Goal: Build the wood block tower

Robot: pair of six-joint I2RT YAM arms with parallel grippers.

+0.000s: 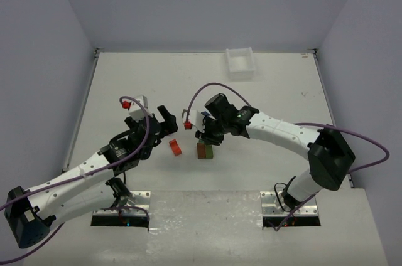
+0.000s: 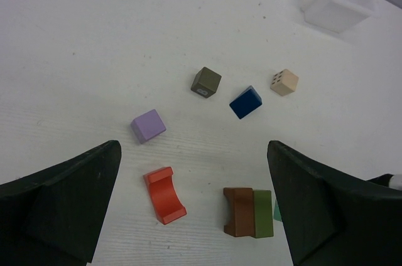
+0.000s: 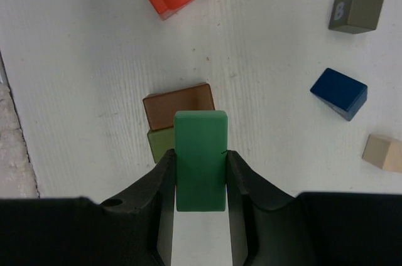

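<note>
My right gripper (image 3: 200, 160) is shut on a green bar (image 3: 200, 134) and holds it just above a brown block (image 3: 178, 104) and an olive-green block (image 3: 159, 143), which lie side by side on the table. No stacked tower shows. A red-orange arch block (image 2: 165, 194) lies left of that pair (image 2: 239, 211). My left gripper (image 2: 193, 147) is open and empty, hovering to the left of the arch and the pair. Farther out lie a purple cube (image 2: 148, 125), an olive cube (image 2: 206, 82), a blue block (image 2: 245, 102) and a beige cube (image 2: 284, 82).
A white plastic tray (image 1: 240, 63) stands at the far edge of the table, right of centre. Both grippers (image 1: 164, 120) (image 1: 206, 133) are close together at mid-table. Walls enclose the table on three sides.
</note>
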